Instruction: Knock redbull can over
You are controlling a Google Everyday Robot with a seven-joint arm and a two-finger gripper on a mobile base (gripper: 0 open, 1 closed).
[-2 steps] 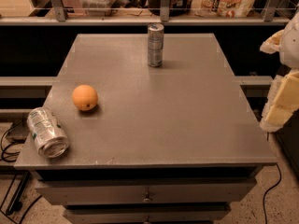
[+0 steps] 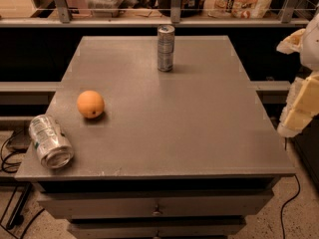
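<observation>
Standing redbull can (image 2: 165, 49), far from pincer (image 2: 298, 108) (tableside)

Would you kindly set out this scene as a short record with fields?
table: grey, with drawers below
redbull can: upright, far centre of the table
orange: left side, apart from both cans
dented silver can: on its side, front left corner
gripper: beyond the table's right edge, touching nothing
task state: redbull can not yet knocked over

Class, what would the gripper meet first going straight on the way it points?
Probably the table at its right edge: the gripper seems angled down beside it, depth unclear. Not the redbull can.
</observation>
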